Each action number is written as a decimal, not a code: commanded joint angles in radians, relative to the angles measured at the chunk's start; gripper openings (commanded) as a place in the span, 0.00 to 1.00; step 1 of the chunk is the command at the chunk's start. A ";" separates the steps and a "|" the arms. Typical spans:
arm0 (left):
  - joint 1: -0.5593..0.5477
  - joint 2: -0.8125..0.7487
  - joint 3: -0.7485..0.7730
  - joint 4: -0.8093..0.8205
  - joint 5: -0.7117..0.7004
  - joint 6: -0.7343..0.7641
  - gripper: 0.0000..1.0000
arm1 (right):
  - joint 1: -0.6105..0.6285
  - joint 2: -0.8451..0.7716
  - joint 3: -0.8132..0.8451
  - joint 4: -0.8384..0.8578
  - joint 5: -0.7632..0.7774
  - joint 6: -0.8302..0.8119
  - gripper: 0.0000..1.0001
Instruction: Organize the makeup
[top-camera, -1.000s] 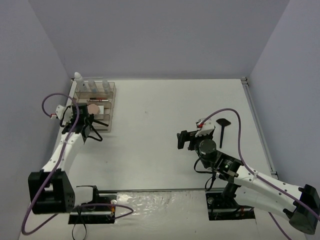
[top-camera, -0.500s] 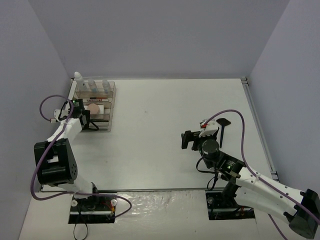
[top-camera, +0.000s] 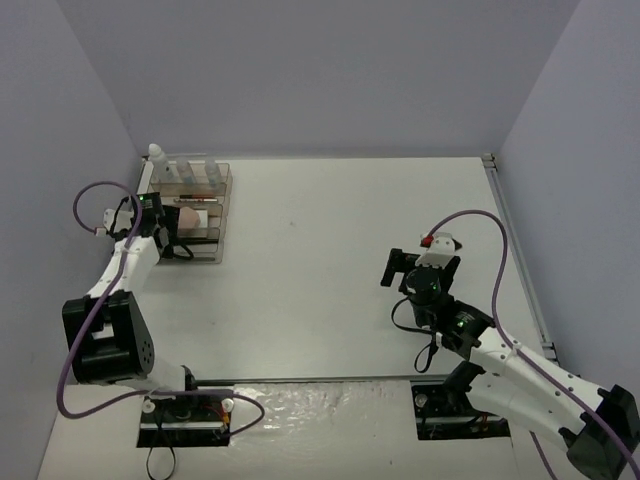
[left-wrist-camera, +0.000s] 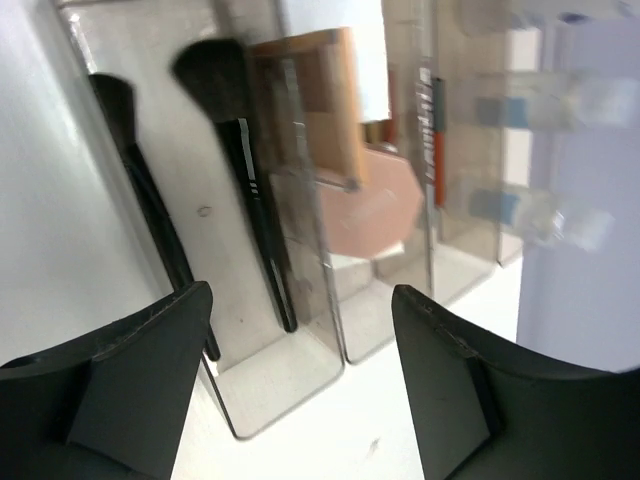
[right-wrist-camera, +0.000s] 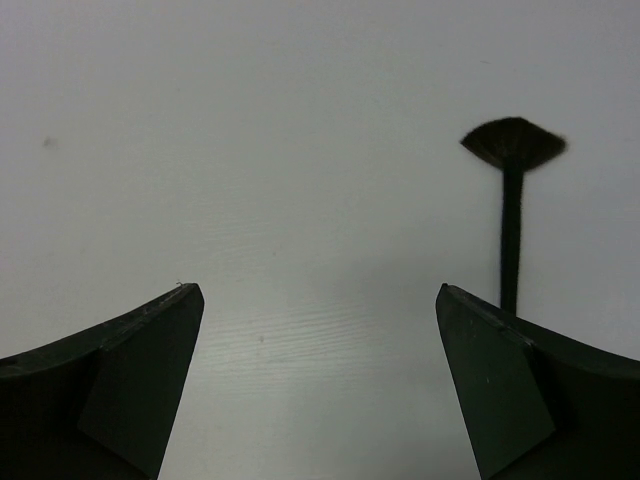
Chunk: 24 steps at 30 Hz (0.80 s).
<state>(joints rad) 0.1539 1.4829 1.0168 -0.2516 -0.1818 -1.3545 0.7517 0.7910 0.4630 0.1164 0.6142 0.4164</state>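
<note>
White tabletop (top-camera: 320, 250) between lilac walls (top-camera: 300, 70), with a smoky clear organizer (top-camera: 224, 210) at the far left. Left gripper (top-camera: 168, 232) just at the organizer's near-left side, jaws spread apart, nothing between them.

Seen past the left gripper (left-wrist-camera: 300, 290) in its wrist view, inside the organizer (left-wrist-camera: 265, 395):
- fluffy black brush (left-wrist-camera: 215, 80) and slimmer black brush (left-wrist-camera: 122, 100), side by side in the nearest trough
- tan square compact (left-wrist-camera: 320, 110) behind the next wall, pink round compact (left-wrist-camera: 372, 212) just below it
- thin red lip tube (left-wrist-camera: 437, 150) one wall further
- clear bottles (left-wrist-camera: 560, 100) at the back, blurred

Right gripper (top-camera: 398, 268) right of the table's middle, well apart from the organizer. In its wrist view, right gripper (right-wrist-camera: 318, 290) wide open and empty over bare tabletop. Black fan brush (right-wrist-camera: 512, 147) flat on the table ahead, handle end hidden behind the right finger (right-wrist-camera: 520, 390).
</note>
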 joint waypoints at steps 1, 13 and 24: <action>0.009 -0.182 0.117 0.001 0.120 0.342 0.72 | -0.141 0.072 0.105 -0.151 0.061 0.133 1.00; -0.095 -0.626 -0.096 -0.092 0.362 0.901 0.97 | -0.669 0.328 0.164 -0.164 -0.344 0.064 1.00; -0.198 -0.746 -0.193 -0.131 0.353 0.977 0.97 | -0.796 0.540 0.198 -0.096 -0.525 0.004 0.90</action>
<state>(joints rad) -0.0325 0.7566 0.8067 -0.4064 0.1737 -0.4371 -0.0419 1.2798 0.6001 -0.0325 0.1637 0.4602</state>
